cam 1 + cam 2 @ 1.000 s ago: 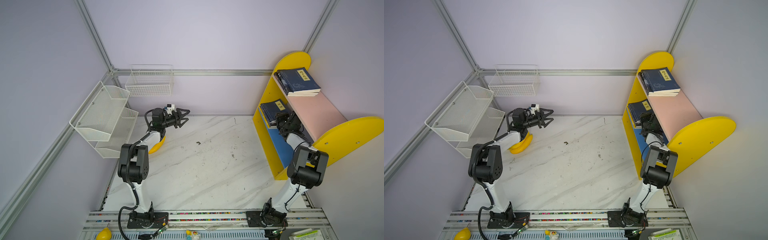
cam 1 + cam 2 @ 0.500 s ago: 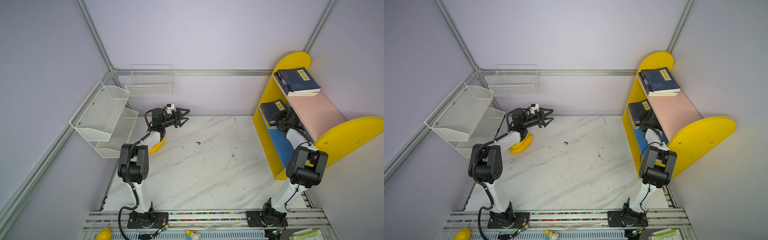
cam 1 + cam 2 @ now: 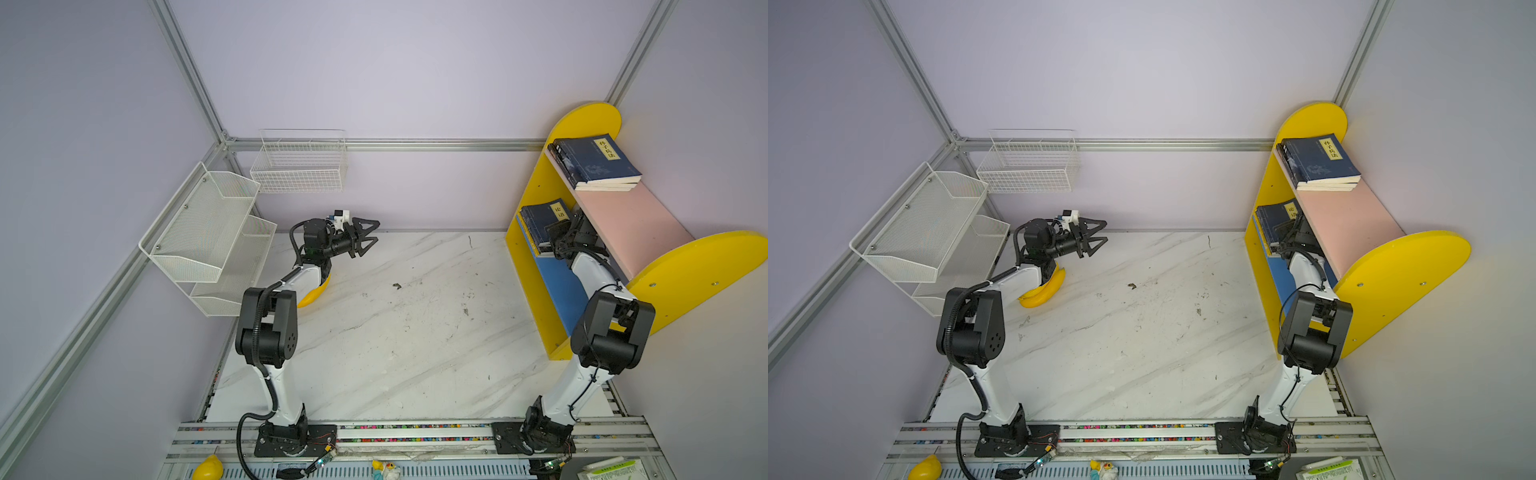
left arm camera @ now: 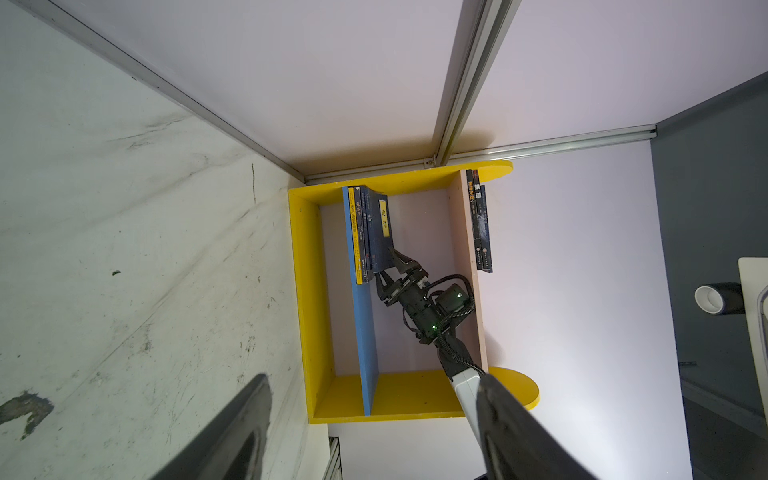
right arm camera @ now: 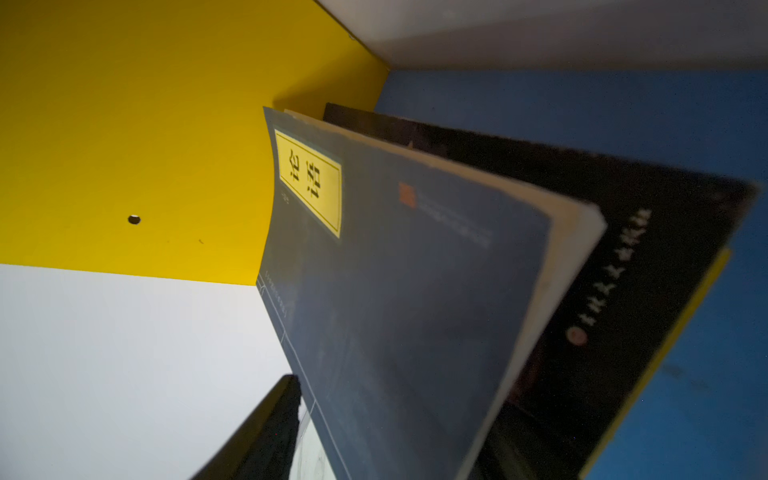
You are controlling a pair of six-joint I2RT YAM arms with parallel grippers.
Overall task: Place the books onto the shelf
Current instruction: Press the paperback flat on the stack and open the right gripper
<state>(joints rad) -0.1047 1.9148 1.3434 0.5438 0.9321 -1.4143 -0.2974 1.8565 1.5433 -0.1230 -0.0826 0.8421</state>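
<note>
Nearest, the marble table (image 3: 415,332) spreads between my two arms. My left arm (image 3: 270,328) reaches along the table's left side, over a yellow banana (image 3: 1042,291). My left jaws hang in the air above the far left part of the table, spread wide and holding nothing. They point across toward the shelf (image 3: 698,266) and are well apart from every book.

My right arm (image 3: 611,336) reaches into the shelf between the blue lower board (image 3: 557,286) and the pink upper board (image 3: 631,220). My right jaws stand parted at the near edge of the lower stack, and the near corner of the navy book (image 5: 395,291) lies just between them. In the right wrist view a sliver of wall shows between the one visible finger (image 5: 266,432) and the cover, so these jaws grip nothing.

The navy book, marked with a yellow label, tops this stack. Its free edge curves up away from the dark book (image 5: 644,270) beneath, which rests on a yellow book (image 4: 352,232) lying flat on the blue lower board. The stack sits at that board's far end, against the far side panel (image 3: 582,120).

Farthest, at the far end of the pink upper board, a second navy book (image 3: 594,162) lies flat on dark-spined books (image 4: 478,224), well apart from both jaws.
</note>
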